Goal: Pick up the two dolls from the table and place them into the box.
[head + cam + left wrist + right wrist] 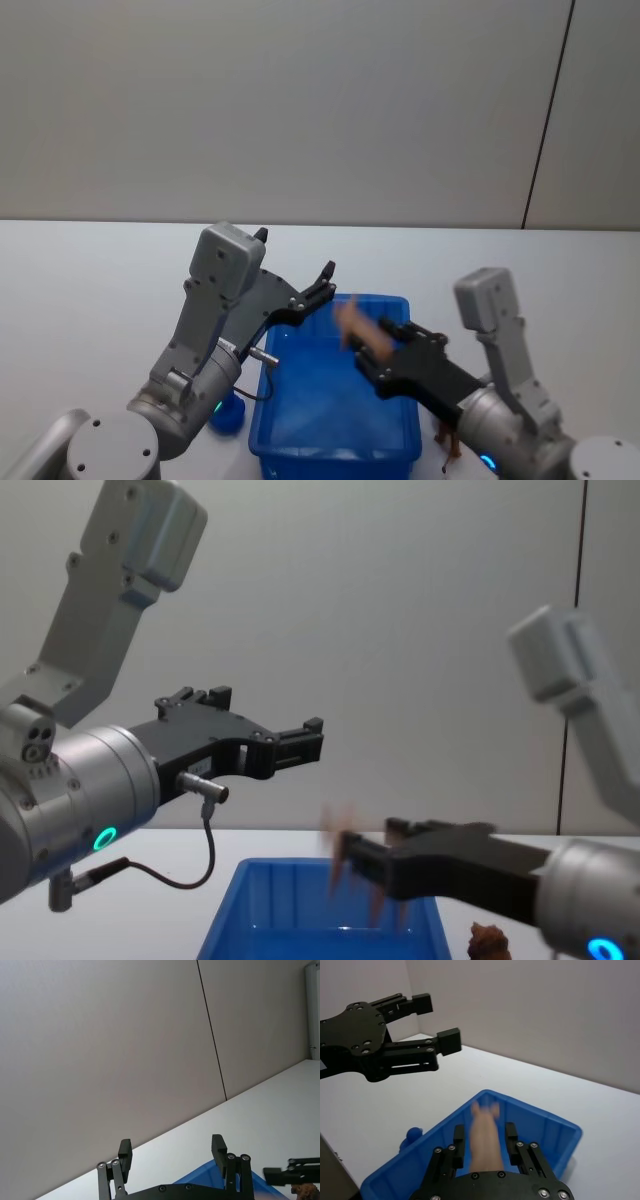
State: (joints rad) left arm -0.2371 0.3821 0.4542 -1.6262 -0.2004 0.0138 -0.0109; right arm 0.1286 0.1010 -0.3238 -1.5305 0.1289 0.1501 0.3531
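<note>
Head view: right pincer extends over box, pink doll between fingers.

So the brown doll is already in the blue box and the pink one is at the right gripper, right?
Not quite. The brown doll is on the table beside the blue box, not in it; the head view shows that. The pink one is at the right gripper; the left gripper hovers open.

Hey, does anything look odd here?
Nothing spilled or damaged. The pink doll looks loose between the right gripper's parted fingers over the box; the brown doll is on the table; the left gripper hovers open.
</note>
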